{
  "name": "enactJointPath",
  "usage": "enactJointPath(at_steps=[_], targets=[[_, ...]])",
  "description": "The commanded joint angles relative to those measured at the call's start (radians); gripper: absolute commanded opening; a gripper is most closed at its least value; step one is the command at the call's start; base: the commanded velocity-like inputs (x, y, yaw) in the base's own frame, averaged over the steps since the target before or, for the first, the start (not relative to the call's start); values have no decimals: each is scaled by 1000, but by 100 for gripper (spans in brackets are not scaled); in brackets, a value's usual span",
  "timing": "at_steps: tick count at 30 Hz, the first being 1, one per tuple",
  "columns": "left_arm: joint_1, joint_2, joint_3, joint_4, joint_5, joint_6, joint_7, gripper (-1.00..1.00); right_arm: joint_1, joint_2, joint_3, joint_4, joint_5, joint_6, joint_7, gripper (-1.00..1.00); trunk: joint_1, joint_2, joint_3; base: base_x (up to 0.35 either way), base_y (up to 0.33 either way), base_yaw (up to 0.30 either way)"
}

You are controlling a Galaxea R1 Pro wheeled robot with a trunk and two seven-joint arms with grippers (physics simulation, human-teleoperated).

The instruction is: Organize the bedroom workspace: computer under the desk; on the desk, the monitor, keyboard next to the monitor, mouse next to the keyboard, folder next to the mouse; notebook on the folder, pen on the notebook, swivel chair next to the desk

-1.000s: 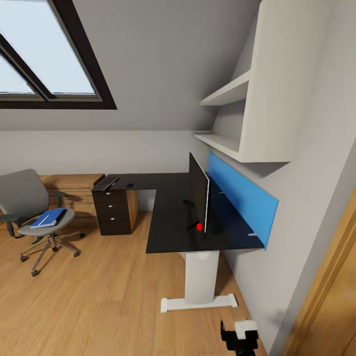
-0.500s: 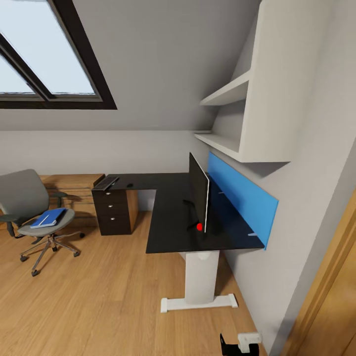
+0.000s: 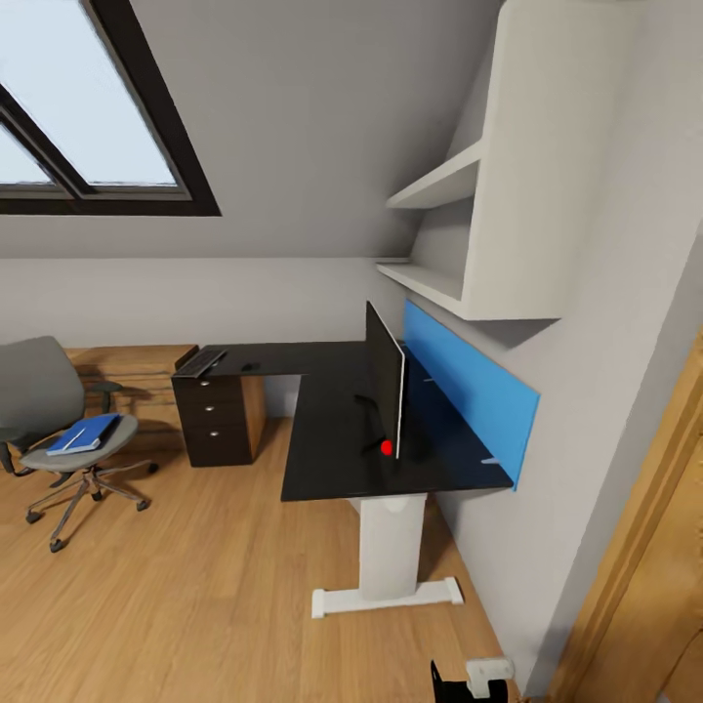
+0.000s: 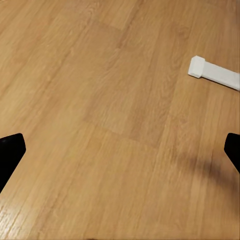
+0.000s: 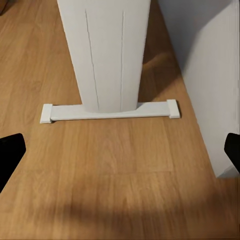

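**Robot facing the L-shaped desk, with the folder waiting on the chair**

The blue folder [image 3: 86, 433] is lying flat on the seat of the grey swivel chair [image 3: 59, 430], at about 9 o'clock in the head view, well apart from the desk [image 3: 342, 430]. A thin pale stick, probably the pen, is resting on the folder; the notebook is too small to make out. The chair is standing out on the wood floor [image 3: 195, 586], so the folder is likely the next thing to fetch.

The monitor [image 3: 386, 391] is standing upright on the desk near the centre of the view, seen edge-on, with a red dot at its lower corner. The keyboard [image 3: 202, 362] is sitting at the far end of the desk, at about 9 o'clock, over the dark drawers [image 3: 208, 420]. A small dark shape just beside it is probably the mouse [image 3: 249, 367]. Both are well apart from the monitor.

A blue panel [image 3: 469, 391] is backing the desk, with white shelves [image 3: 459, 244] above and a skylight [image 3: 78, 107] at 11 o'clock. The white desk leg [image 5: 105, 55] is standing between the robot and the wall.

Both wrist views are looking down at the floor and the foot of the white desk leg. The left fingers [image 4: 11, 155] and right fingers [image 5: 11, 152] are spread wide, gripping nothing.
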Motion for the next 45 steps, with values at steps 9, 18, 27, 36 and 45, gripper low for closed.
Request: enactJointPath(at_steps=[9,18,27,36,45], targets=[[-1,0,0,1,6,-7,-8,100,-1,-1,8,2,-4,-3,-2,100,0,-1,-1,0,20,-48],[-1,0,0,1,6,-5,-8,100,-1,0,8,3,-3,-3,-1,100,0,-1,-1,0,248,-1],[-1,0,0,1,6,-4,-8,100,-1,0,8,4,-2,-3,-1,100,0,-1,-1,0,303,0],[-1,1,0,1,8,-4,-8,100,-1,1,9,2,-3,-3,-1,100,0,-1,-1,0,305,0],[-1,1,0,1,8,-4,-8,100,-1,5,10,-1,-4,-4,-1,100,0,-1,-1,78,262,91]])
